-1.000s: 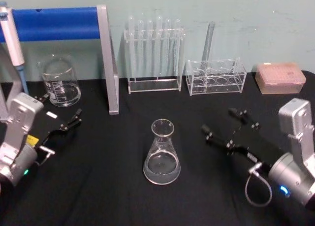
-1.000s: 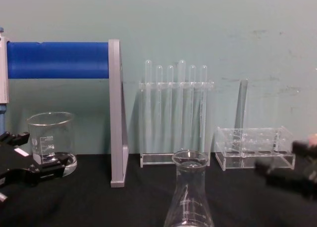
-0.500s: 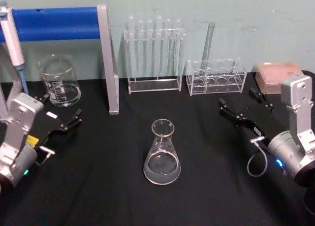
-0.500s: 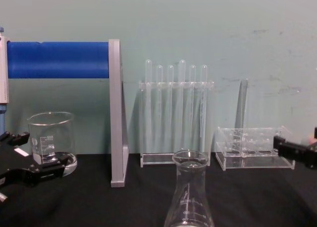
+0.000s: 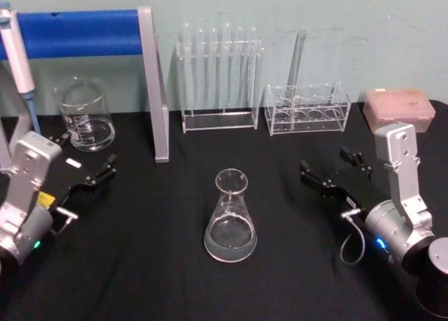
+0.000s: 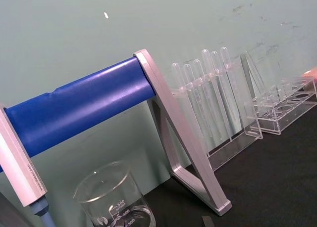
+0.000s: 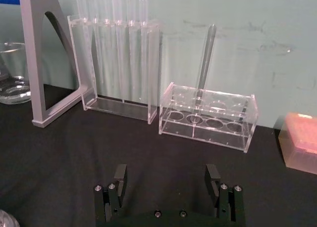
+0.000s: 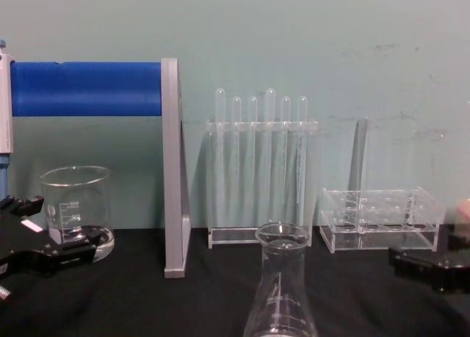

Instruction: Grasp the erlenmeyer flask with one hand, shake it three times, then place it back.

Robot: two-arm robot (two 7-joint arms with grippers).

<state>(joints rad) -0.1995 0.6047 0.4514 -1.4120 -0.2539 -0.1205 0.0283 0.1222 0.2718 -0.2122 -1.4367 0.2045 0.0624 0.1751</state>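
Observation:
The erlenmeyer flask [image 5: 230,216] stands upright on the black table near the middle, free of both grippers; the chest view shows its neck and rim [image 8: 280,293] low in the centre. My right gripper [image 5: 332,167] hovers to the flask's right, open, with a clear gap of table between them. In the right wrist view its fingers [image 7: 119,176] spread wide with nothing between them, and the gripper [image 7: 166,180] faces the racks. My left gripper [image 5: 84,157] rests open at the far left, by the beaker, and it shows again at the chest view's left edge [image 8: 44,230].
A glass beaker [image 5: 85,115] sits back left under a blue-barred grey stand [image 5: 154,83] holding a pipette [image 5: 15,52]. A tall test tube rack [image 5: 220,76] and a low rack [image 5: 306,108] with one tube line the back. A pink box [image 5: 399,109] lies back right.
My right gripper pulled back from the flask toward the low rack, then came partway forward and left again. The flask and left arm have not moved.

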